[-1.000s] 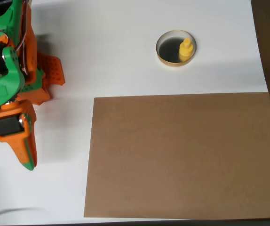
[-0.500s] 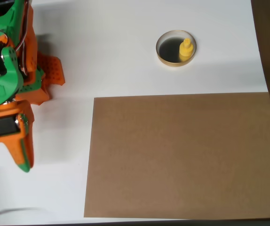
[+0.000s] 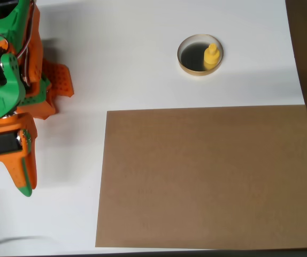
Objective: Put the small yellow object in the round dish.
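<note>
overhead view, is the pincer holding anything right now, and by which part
Nothing is held. The pincer sits at the left edge with nothing between its fingers; the small yellow object rests in the round dish.

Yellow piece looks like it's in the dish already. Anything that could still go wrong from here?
1. The small yellow object sits against the right wall of the round dish, not centred; a bump to the table could tip it toward the rim.
2. The gripper hangs at the left edge of the overhead view, fingers together, far from the dish. A sweep back across could clip the brown board or, less likely, the dish.
</note>
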Controlling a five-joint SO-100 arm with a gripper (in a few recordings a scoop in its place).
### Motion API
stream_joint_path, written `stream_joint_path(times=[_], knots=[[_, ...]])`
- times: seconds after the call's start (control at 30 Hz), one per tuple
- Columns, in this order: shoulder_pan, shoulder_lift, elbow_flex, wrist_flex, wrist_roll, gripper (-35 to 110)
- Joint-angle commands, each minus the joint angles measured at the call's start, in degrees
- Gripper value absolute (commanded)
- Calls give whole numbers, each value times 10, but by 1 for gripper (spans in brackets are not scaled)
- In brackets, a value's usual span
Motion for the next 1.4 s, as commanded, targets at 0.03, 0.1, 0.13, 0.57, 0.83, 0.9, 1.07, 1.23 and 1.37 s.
stream_joint_path(times=[0.03, 0.1, 0.13, 0.57, 0.83, 0.9, 1.07, 1.23, 1.37], knots=[[10, 20, -5, -8, 1, 3], [10, 20, -5, -9, 1, 3], [11, 20, -4, -9, 1, 3], [11, 20, -4, -10, 1, 3], [11, 20, -4, -14, -2, 3], [11, 20, -3, -15, -2, 3], [11, 20, -2, -18, -4, 3], [11, 20, -2, -18, -4, 3], [11, 20, -2, -18, -4, 3]])
